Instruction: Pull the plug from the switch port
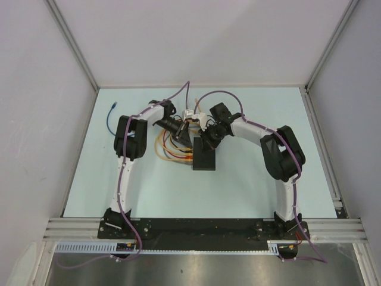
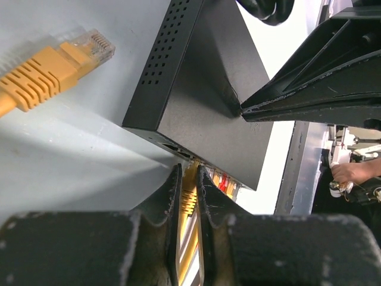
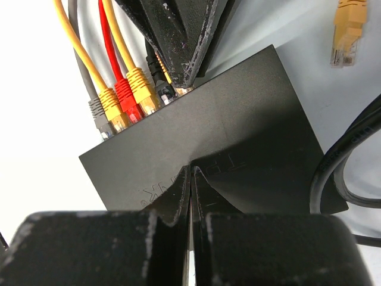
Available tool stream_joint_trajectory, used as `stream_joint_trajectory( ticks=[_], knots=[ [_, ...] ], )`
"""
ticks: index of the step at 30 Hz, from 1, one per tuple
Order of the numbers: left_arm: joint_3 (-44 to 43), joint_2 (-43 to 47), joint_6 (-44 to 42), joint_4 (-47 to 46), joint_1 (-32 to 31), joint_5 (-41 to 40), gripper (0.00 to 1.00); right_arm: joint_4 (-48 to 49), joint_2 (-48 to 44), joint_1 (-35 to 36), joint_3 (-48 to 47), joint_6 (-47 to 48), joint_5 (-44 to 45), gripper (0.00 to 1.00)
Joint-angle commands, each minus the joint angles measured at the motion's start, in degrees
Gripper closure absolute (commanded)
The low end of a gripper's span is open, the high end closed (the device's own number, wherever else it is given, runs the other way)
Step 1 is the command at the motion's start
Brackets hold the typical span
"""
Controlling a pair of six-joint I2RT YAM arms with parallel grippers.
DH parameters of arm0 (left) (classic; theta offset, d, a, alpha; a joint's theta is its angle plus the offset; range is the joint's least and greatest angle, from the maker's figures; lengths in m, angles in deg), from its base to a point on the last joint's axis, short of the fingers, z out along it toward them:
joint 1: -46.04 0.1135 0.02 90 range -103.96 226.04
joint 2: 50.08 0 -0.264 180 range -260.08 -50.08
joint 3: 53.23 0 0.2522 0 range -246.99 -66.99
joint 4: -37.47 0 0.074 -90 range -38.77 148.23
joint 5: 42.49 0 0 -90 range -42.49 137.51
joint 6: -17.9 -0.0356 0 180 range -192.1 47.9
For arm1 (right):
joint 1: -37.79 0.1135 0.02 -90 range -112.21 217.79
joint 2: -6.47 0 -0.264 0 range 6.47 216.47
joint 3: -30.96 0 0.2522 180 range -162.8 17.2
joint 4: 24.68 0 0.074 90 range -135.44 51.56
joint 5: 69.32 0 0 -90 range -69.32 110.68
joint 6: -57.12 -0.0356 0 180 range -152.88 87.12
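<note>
The switch is a flat black box lying mid-table, with its port edge towards the left arm. In the left wrist view my left gripper is shut on a yellow plug whose front end sits at the port row of the switch. My right gripper is shut with nothing between its fingers, and its tips rest on the top face of the switch. The right wrist view also shows the left fingers pinching that plug at the port edge.
Grey, yellow, red and yellow plugs sit in neighbouring ports, and their cables loop to the left of the switch. A loose yellow plug lies on the table beside the switch. A blue cable lies far left. A thick black cable curves over the switch's far end.
</note>
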Motion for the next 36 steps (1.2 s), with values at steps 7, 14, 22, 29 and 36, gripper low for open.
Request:
stream_joint_trajectory(
  ticks=[7, 14, 22, 29, 36],
  knots=[
    [-7.8, 4.6, -8.1, 9.2, 4.7, -5.9, 1.00, -1.6, 4.5, 0.1, -0.3, 2.3, 7.1, 1.00],
    [-12.2, 9.8, -16.8, 18.4, 4.8, -11.4, 1.00, -1.5, 4.7, 0.1, -0.6, 2.2, 7.3, 1.00],
    [-2.4, 16.8, -17.3, 17.2, 11.8, -16.3, 1.00, -1.4, 5.1, 0.1, -1.1, 2.0, 7.4, 1.00],
    [5.7, 24.5, -3.6, -5.0, 15.8, -16.4, 0.41, -1.7, 5.7, 0.0, -2.1, 1.9, 6.9, 0.99],
    [2.3, 22.0, -7.2, -13.8, 12.0, -21.2, 0.28, -1.5, 6.1, -0.1, -2.8, 1.9, 6.7, 0.99]
  ],
)
